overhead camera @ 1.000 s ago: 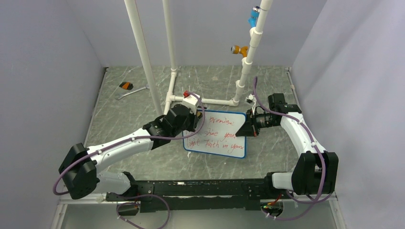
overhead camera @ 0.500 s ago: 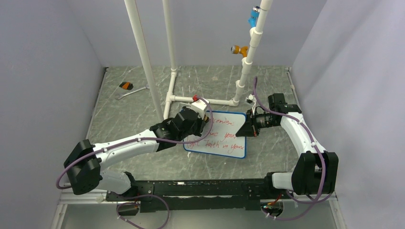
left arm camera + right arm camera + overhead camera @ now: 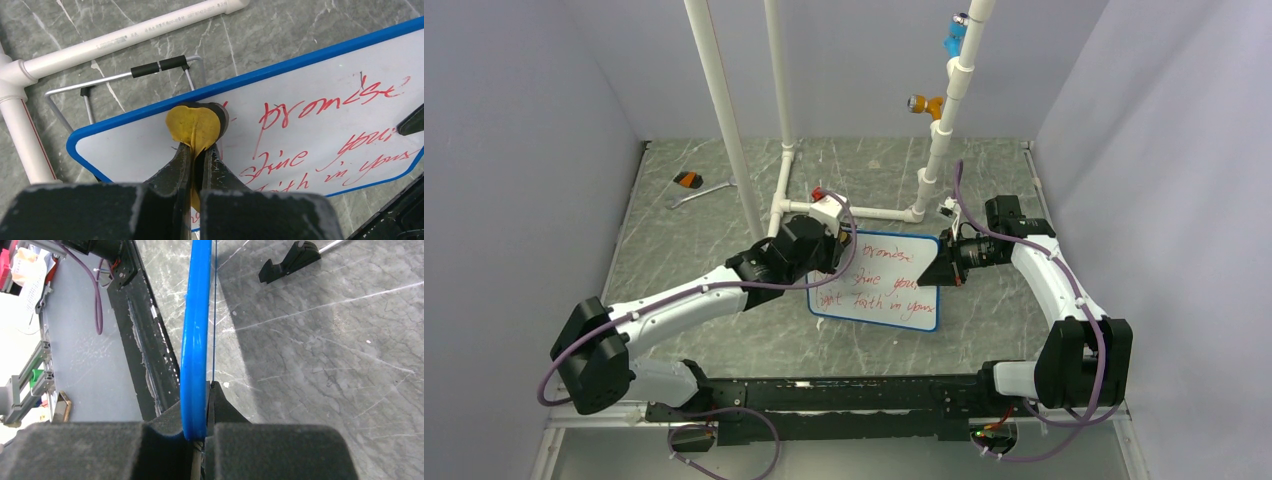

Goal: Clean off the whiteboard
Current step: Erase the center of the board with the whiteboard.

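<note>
— Left gripper?
— Pinching a yellow pad, which is pressed to the top edge of the whiteboard, near its left corner.
— Right gripper?
— Clamped on the board's blue right rim.
— Where's the board?
— Propped tilted on the table between both grippers, with red writing across it.
— Behind it?
— White pipes are just behind. A wrench lies far back on the left.
</note>
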`<action>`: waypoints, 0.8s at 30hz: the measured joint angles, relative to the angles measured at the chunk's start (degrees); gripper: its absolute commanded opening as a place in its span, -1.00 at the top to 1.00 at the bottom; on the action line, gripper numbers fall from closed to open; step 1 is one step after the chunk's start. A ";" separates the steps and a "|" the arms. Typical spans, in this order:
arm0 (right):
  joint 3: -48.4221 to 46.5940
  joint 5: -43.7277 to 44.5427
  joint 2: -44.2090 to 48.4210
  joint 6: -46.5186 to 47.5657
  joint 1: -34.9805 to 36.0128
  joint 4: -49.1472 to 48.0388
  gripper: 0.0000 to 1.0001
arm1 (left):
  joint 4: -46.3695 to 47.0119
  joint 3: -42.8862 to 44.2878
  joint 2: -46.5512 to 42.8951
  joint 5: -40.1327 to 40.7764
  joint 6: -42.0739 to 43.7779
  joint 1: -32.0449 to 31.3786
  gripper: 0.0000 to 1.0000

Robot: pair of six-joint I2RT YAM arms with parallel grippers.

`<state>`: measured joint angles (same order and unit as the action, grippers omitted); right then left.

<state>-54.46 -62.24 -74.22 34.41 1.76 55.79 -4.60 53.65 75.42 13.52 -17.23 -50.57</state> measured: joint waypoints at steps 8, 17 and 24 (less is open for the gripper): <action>-0.02 0.04 0.00 0.81 0.02 0.31 1.00 | 0.31 0.90 1.40 1.16 0.04 -5.07 1.00; -0.02 0.04 0.00 0.79 0.04 0.44 1.00 | 0.24 2.05 2.95 2.40 0.15 -6.10 1.00; -0.02 0.02 -0.02 0.39 0.04 0.20 1.00 | 0.09 0.79 0.11 1.09 -0.02 -1.03 1.00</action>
<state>-54.48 -62.22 -74.24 34.81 1.80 55.99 -4.51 54.43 75.53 14.61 -17.26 -51.59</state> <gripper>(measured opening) 0.050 0.058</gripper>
